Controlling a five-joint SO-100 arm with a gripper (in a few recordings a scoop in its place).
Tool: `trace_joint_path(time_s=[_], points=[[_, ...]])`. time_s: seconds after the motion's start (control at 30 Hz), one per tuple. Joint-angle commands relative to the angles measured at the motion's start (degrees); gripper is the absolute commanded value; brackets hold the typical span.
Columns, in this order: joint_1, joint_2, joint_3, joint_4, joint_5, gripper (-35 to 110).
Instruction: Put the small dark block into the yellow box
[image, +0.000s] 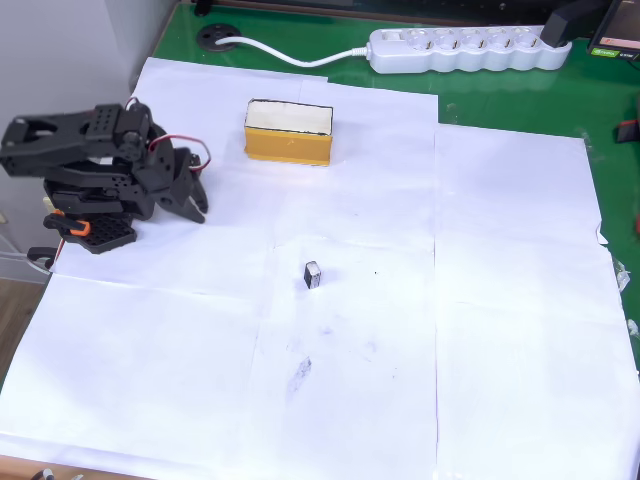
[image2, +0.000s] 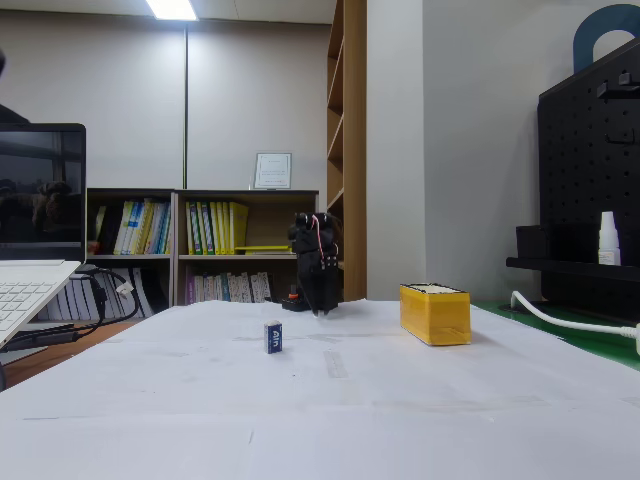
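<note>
The small dark block (image2: 273, 337) sits alone on the white table (image: 500, 300), out in the open where I can reach it. The yellow box (image: 289, 131) waits well apart. My hand (image: 195, 195) is folded back, holding nothing; I cannot tell if it is parted.

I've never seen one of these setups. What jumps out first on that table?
Probably the yellow box, bright against the white paper near the table's far edge in the overhead view. Next, the black robot arm folded at the left, its gripper pointing down at the paper. The small dark block stands alone mid-table.
</note>
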Motion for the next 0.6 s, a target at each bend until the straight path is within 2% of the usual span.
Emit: trace_joint_path(time_s=[0.0, 0.13, 0.2, 0.3, 0.33, 0.57], points=[[-0.35, 14.15, 21.27, 1.93, 5.63, 4], [2.11, 25.75, 36.65, 4.13, 10.99, 5], [4.39, 31.20, 42.10, 3.96, 13.54, 15], [6.94, 39.99, 49.48, 4.57, 15.82, 17], [7.73, 42.98, 52.03, 5.19, 16.96, 21], [12.30, 58.89, 68.82, 7.12, 24.52, 21]])
